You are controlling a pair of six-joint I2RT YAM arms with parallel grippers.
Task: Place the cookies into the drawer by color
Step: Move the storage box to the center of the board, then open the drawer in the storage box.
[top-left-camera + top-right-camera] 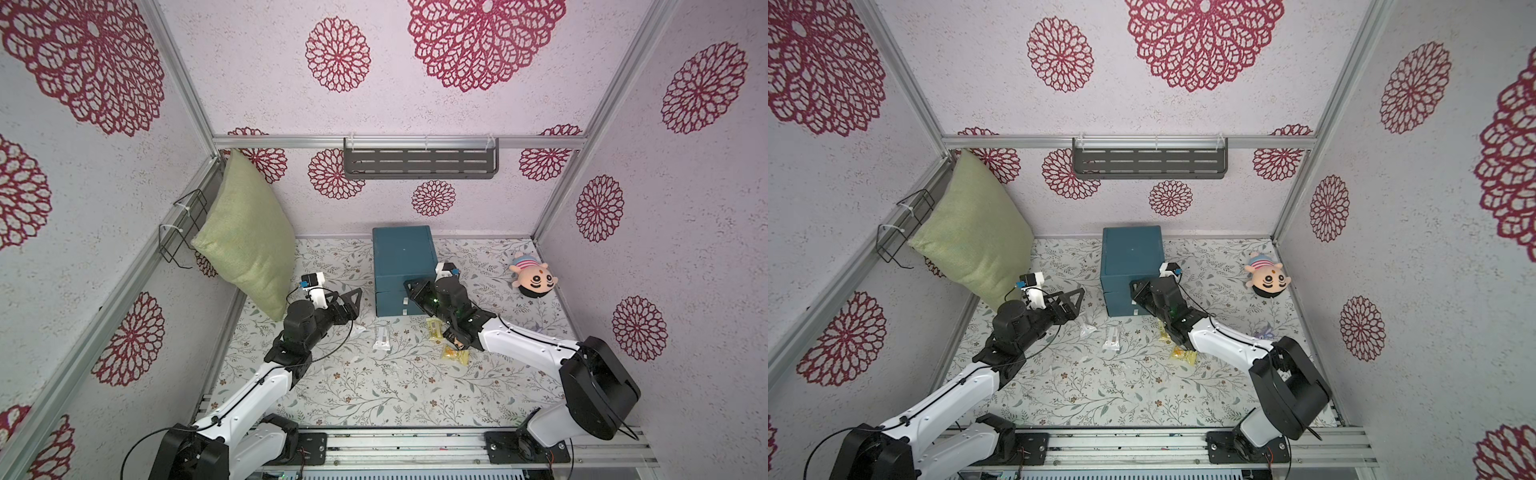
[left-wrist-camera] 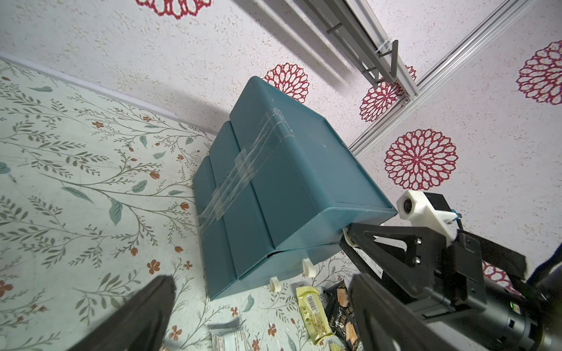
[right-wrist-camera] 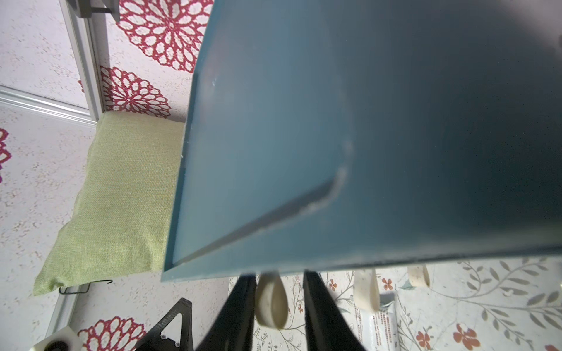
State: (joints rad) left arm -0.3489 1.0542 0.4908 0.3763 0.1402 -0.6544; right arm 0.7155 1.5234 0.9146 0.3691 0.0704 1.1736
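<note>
I keep the right tool point(image 3: 277, 282) partly open around the top pull tab point(image 3: 271, 304) of the drawer point(image 1: 402, 253), not yet pinching it, because the cookies point(image 1: 455, 355) lying on the tabletop point(image 1: 374, 395) just in front need it opened; the left tool point(image 1: 348, 300) hangs wide open, empty.

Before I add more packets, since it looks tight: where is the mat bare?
Bare: the mat between front rail and cookie packets, and between drawer chest and plush doll. Crowded: the chest's front, with packets and the right hand.
</note>
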